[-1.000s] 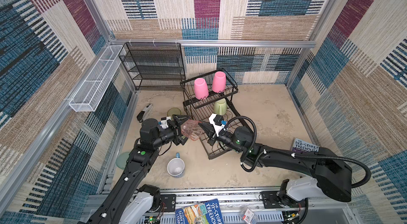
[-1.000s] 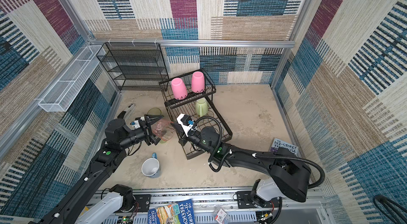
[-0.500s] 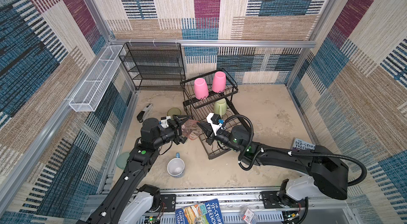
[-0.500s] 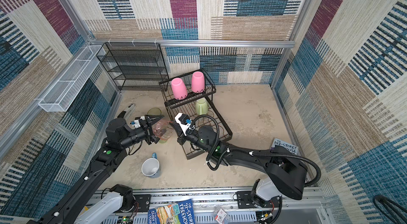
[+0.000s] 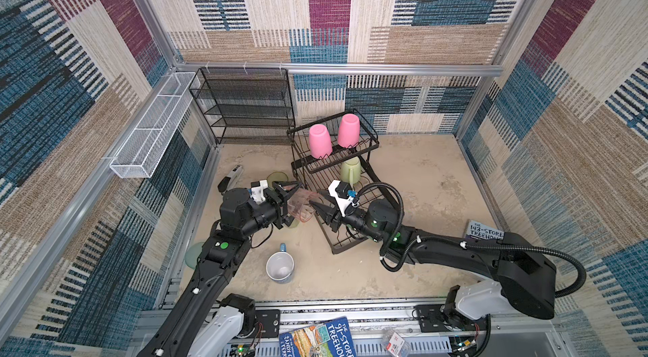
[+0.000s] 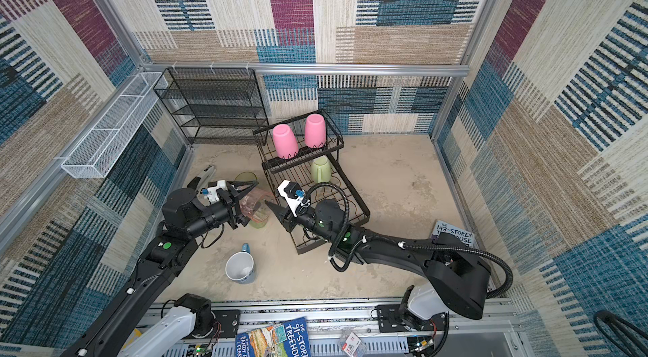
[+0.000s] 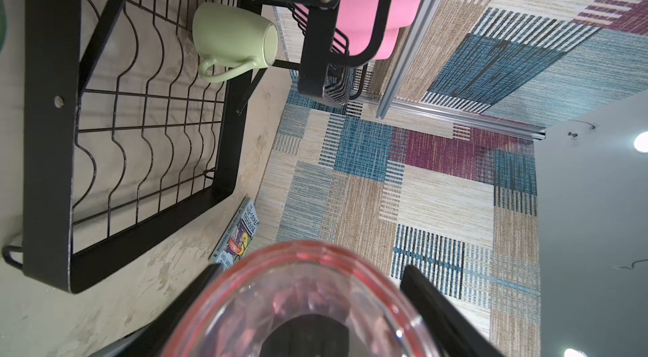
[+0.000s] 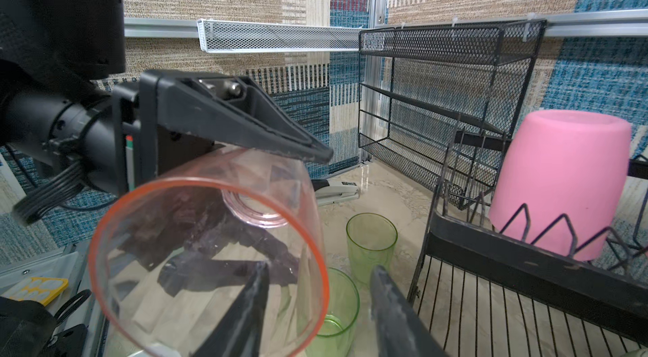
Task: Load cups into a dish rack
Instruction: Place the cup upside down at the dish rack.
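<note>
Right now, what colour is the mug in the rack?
The mug is pale green; clearest in left wrist view.

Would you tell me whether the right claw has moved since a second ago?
Yes, slightly: the right claw edged off the dish rack toward the clear-pink tumbler, jaws now parted.

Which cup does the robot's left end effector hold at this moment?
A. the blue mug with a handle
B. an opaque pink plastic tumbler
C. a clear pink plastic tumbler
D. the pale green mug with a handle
C: the left end effector is closed on two opposite sides of the clear pink plastic tumbler, which it holds on its side.
</note>
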Controlling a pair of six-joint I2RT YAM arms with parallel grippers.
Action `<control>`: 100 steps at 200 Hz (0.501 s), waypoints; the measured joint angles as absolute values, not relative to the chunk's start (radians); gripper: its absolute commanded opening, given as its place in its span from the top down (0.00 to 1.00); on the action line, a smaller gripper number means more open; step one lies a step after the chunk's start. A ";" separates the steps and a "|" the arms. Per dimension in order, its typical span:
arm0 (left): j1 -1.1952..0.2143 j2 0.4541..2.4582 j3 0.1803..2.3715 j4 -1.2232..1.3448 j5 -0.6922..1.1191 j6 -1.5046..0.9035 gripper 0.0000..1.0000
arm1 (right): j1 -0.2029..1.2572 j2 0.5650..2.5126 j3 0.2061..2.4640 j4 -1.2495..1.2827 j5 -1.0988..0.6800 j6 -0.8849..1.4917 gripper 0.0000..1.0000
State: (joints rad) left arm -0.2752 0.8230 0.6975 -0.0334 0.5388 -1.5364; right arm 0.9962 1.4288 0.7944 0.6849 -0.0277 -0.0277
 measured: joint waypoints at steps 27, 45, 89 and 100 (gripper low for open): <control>-0.285 0.828 0.699 -0.092 0.488 -1.431 0.42 | 0.995 1.380 0.775 0.626 -0.034 -0.020 0.34; -0.307 0.827 0.698 -0.120 0.445 -1.345 0.43 | 0.991 1.328 0.753 0.570 -0.034 -0.005 0.34; -0.463 0.833 0.706 -0.159 0.266 -1.103 0.45 | 0.921 1.205 0.714 0.382 0.009 0.070 0.36; -0.512 0.842 0.712 -0.155 0.228 -1.034 0.45 | 0.885 1.175 0.713 0.326 0.019 0.101 0.37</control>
